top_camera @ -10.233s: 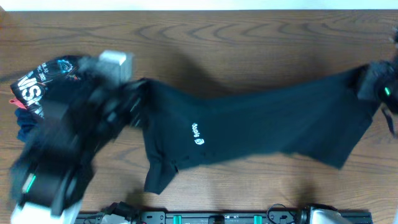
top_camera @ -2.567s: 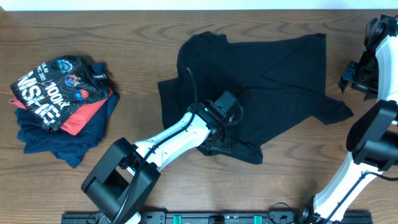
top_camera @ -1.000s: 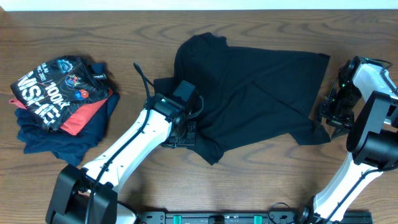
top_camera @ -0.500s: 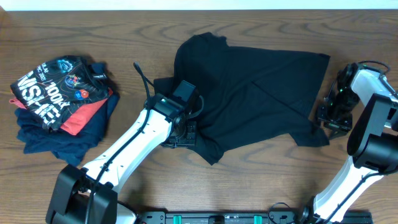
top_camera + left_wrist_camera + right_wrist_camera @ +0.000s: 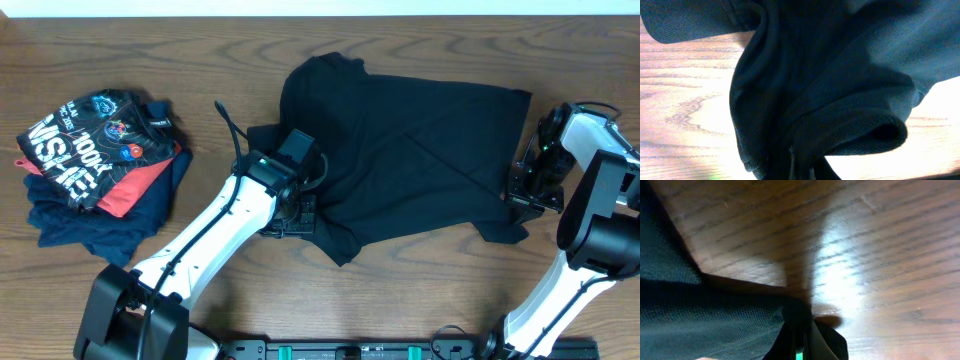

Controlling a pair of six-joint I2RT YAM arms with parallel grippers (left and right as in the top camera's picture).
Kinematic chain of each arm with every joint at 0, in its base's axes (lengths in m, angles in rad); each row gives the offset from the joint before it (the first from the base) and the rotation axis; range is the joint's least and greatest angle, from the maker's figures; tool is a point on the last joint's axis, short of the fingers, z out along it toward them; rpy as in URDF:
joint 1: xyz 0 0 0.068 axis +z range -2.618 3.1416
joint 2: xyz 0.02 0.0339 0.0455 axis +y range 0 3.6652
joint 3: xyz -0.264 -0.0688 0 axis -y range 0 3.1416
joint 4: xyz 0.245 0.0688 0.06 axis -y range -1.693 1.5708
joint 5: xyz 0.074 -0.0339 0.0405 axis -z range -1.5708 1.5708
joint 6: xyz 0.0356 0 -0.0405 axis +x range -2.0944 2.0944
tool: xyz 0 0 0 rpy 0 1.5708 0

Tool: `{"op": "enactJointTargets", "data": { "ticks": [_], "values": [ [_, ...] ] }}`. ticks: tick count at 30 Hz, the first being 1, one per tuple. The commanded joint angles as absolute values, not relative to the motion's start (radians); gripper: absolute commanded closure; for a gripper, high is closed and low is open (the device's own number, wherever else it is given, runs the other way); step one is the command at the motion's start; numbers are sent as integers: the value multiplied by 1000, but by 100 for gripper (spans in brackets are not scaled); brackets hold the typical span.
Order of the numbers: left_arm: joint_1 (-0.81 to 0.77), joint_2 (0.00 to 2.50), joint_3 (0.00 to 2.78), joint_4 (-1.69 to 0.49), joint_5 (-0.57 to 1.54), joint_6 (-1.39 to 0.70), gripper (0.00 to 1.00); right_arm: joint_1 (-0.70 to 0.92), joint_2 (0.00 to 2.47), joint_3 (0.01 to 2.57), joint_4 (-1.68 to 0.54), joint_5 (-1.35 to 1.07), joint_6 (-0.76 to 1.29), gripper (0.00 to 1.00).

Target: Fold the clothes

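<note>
The black polo shirt (image 5: pixel 400 150) lies partly folded across the middle of the table. My left gripper (image 5: pixel 292 212) sits low at the shirt's lower left edge, shut on a bunched fold of black fabric (image 5: pixel 805 125). My right gripper (image 5: pixel 527 190) is at the shirt's lower right corner, shut on the black fabric edge (image 5: pixel 715 315). The collar, buttons and logo are hidden.
A pile of folded clothes (image 5: pixel 95 165) lies at the far left: a black printed tee on top of red and navy garments. Bare wood surrounds the shirt. The arms' base rail (image 5: pixel 350 350) runs along the front edge.
Over the last second my right gripper has shifted slightly down along the shirt's right corner. My left arm came down earlier. Earlier, the shirt was spread wide and has been drawn together.
</note>
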State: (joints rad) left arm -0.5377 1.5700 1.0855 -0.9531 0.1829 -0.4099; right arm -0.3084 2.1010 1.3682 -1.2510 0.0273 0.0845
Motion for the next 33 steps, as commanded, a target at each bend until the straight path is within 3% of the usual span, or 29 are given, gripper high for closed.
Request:
{"op": "enactJointTargets", "data": {
  "ticks": [1, 12, 15, 22, 25, 29, 33],
  "values": [
    [-508, 1548, 1106, -958, 167, -393, 94, -308, 2107, 1416, -1282, 111, 120, 99],
    [-380, 1408, 1141, -949, 175, -393, 94, -304, 1907, 1635, -1375, 152, 134, 97],
    [-381, 1408, 1141, -953, 195, -394, 94, -294, 1850, 1634, -1402, 134, 133, 84],
    [-381, 1409, 1140, -953, 205, -397, 94, -292, 1842, 1592, -1459, 134, 133, 80],
    [-381, 1408, 1140, -954, 205, -397, 94, -287, 1843, 1528, -1424, 134, 133, 69],
    [-381, 1408, 1140, -953, 205, -397, 94, -287, 1844, 1412, -1279, 104, 116, 46],
    [-381, 1408, 1140, -953, 205, -397, 94, -287, 1844, 1322, -1232, -11, 122, 49]
  ]
}}
